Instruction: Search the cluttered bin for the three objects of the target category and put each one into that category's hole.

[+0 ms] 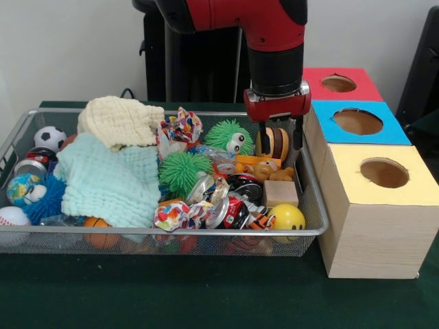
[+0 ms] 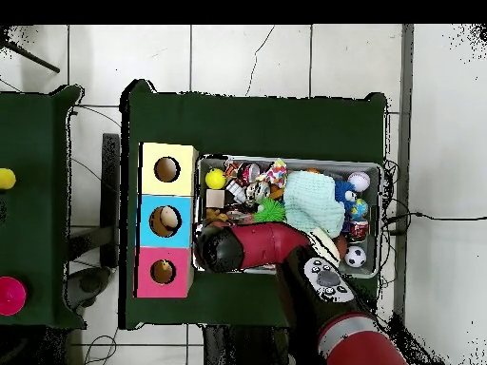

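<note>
Green desk, white wall behind. Bin full of clutter. Pincer low at bin's box-side end, open around striped plush; bear beneath. Blue box hole shows something pale inside. Judging: third of task done at most.

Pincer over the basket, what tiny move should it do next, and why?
Probably a small move toward the front and down, to the teddy bear. The pincer hangs at the end of the wire basket nearest the boxes, right at a striped yellow-and-black toy, though it is open and not gripping it. A short move that way would bring the open pincer to the teddy bear underneath.
</note>
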